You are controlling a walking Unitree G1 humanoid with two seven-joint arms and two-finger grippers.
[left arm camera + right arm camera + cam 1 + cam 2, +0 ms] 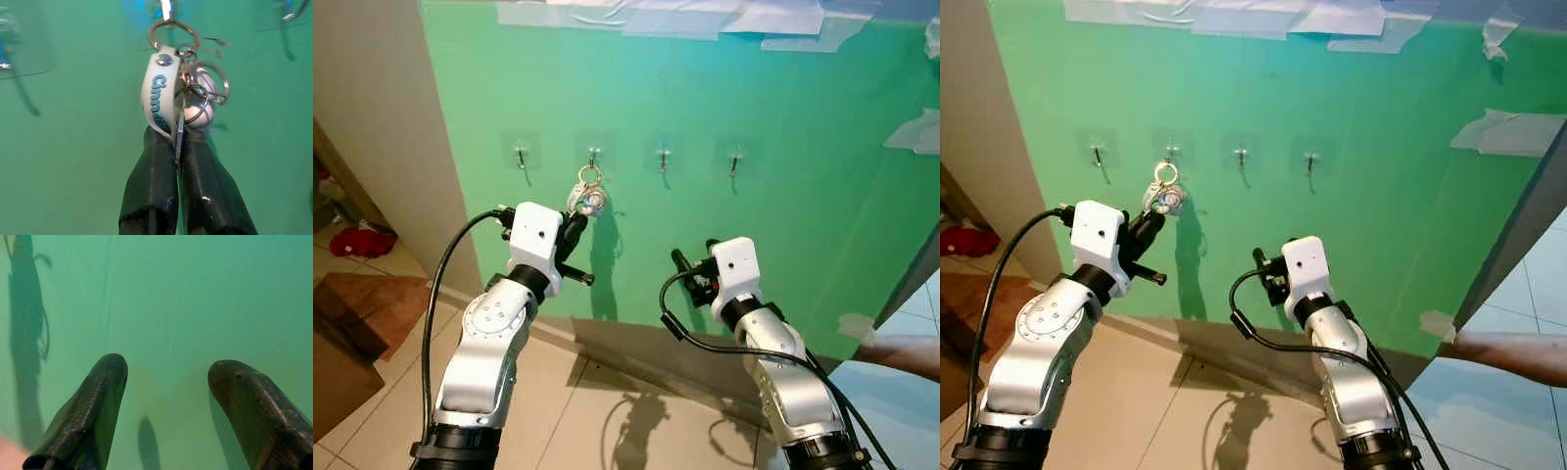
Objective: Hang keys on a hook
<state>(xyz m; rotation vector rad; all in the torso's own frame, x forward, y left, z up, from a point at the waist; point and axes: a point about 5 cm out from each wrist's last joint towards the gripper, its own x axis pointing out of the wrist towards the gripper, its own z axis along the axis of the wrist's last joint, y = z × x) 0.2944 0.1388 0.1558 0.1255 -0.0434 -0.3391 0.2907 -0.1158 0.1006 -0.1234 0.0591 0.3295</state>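
the left hand (pixel 177 147) is seen raised before the green wall (pixel 783 196), its two black fingers (pixel 151 186) pressed together on the lower end of the keys (pixel 183 98). the bunch is held upright, its long axis running up from the fingertips toward the wall: a white strap (pixel 155 98) with blue lettering and a rivet lies along one side, a flat key blade is pinched between the fingers, and several metal rings with a small pale round charm are gathered beside the strap. the topmost ring (pixel 590 175) points upward and is placed just under, or touching, the second hook from the left (pixel 593 155); whether it is already caught on the hook cannot be told.

four small hooks on clear pads are fixed in a row on the wall, the others being at (pixel 520 152), (pixel 663 156) and (pixel 734 157). taped patches are seen along the top of the wall.

the right hand (pixel 166 377) is held lower and to the right, near the wall, its fingers spread apart with nothing between them. a person's arm (pixel 1513 351) is seen low at the right edge.
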